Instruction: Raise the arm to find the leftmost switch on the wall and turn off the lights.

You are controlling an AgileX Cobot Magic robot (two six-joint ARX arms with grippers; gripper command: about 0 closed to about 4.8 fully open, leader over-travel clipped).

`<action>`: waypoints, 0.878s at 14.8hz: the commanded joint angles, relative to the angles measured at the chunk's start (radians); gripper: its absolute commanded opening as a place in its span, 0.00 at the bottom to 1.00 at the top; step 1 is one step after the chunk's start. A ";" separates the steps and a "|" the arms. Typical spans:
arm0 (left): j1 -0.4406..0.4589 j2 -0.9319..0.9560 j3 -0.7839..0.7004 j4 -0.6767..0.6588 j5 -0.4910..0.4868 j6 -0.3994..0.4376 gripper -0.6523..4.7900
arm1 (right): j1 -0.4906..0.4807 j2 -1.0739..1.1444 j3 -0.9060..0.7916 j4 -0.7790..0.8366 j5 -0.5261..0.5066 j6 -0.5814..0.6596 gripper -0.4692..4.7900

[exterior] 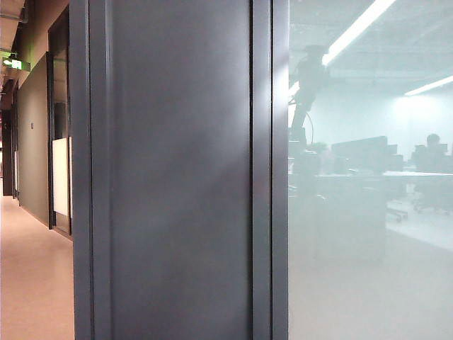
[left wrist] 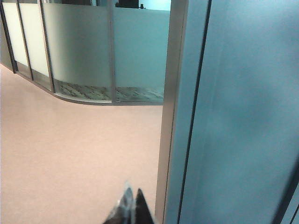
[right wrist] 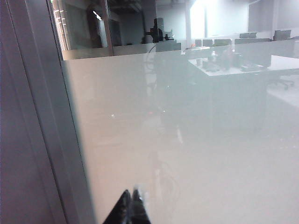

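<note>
A: Start with the wall (exterior: 177, 170). It's a broad matte grey panel between narrow vertical strips, smooth from top to bottom. I see no switch on it anywhere in the exterior view.

B: Nor from the wrists. The left end effector (left wrist: 130, 207) sits low, its tips drawn together with nothing between them, and the wall stands just beside it, running upward past it. Bare panel, pink floor (left wrist: 70, 149) and frosted glass partitions show.

A: And the right end effector (right wrist: 131, 205)?

B: Tips together too, empty, pointed at the frosted glass pane (right wrist: 187, 140), with the grey strip off to its side.

A: So the risk, I'd judge, is a blind climb: raising an arm this close to the panel could scrape the tips along it, or press the glass by mistake.

B: Also picking the wrong switch once a row appears. That hazy dark silhouette in the glass (exterior: 308, 78) looks like the arm itself, and it's too blurred to guide anything.
</note>
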 commanded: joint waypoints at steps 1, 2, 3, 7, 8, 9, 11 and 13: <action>0.001 0.001 0.002 -0.005 0.004 0.005 0.11 | 0.001 0.001 0.003 0.010 0.000 0.001 0.09; 0.003 0.000 0.002 -0.017 0.004 0.005 0.11 | 0.001 0.001 0.003 0.010 0.001 0.001 0.09; 0.013 0.000 0.002 -0.026 0.004 0.032 0.11 | 0.001 0.001 0.003 0.010 0.001 0.001 0.09; 0.179 0.000 -0.078 -0.017 0.008 -0.040 0.11 | 0.001 0.001 0.003 0.010 0.001 0.001 0.09; 0.198 0.000 -0.137 0.048 0.021 -0.058 0.11 | 0.001 0.001 0.003 0.010 0.001 0.001 0.09; 0.202 0.000 -0.197 0.131 0.053 -0.069 0.11 | 0.001 0.001 0.003 0.010 0.001 0.001 0.09; 0.203 -0.004 -0.291 0.261 0.079 -0.072 0.11 | 0.001 0.001 0.003 0.010 0.001 0.001 0.09; 0.204 -0.025 -0.347 0.318 0.070 -0.072 0.11 | 0.001 0.001 0.003 0.010 0.001 0.001 0.09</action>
